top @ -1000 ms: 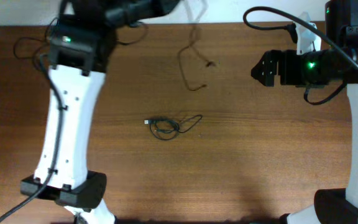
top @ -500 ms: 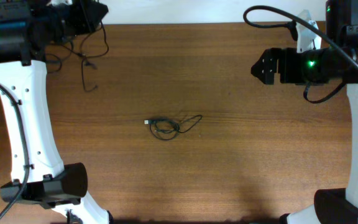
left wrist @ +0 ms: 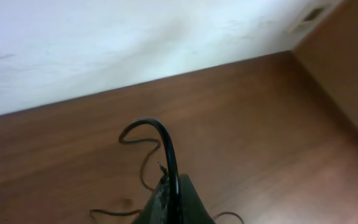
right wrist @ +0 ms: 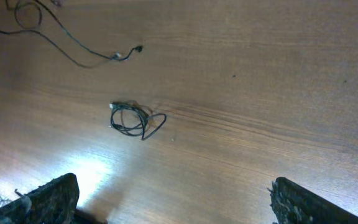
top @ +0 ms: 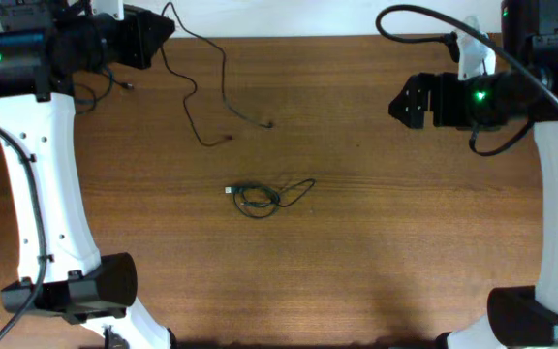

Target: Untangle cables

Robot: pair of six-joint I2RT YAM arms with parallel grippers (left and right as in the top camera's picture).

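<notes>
Beside a white wall (left wrist: 104,43), cables (top: 258,200) strew the wooden table (top: 376,242)

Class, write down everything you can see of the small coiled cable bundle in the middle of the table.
The coiled cable bundle is a thin black cord wound into a few small overlapping loops, one looser loop trailing to the right. A small silver-tipped plug sticks out at its left end. It lies flat near the middle of the wooden table, touching nothing else, well apart from the loose strands.
</notes>
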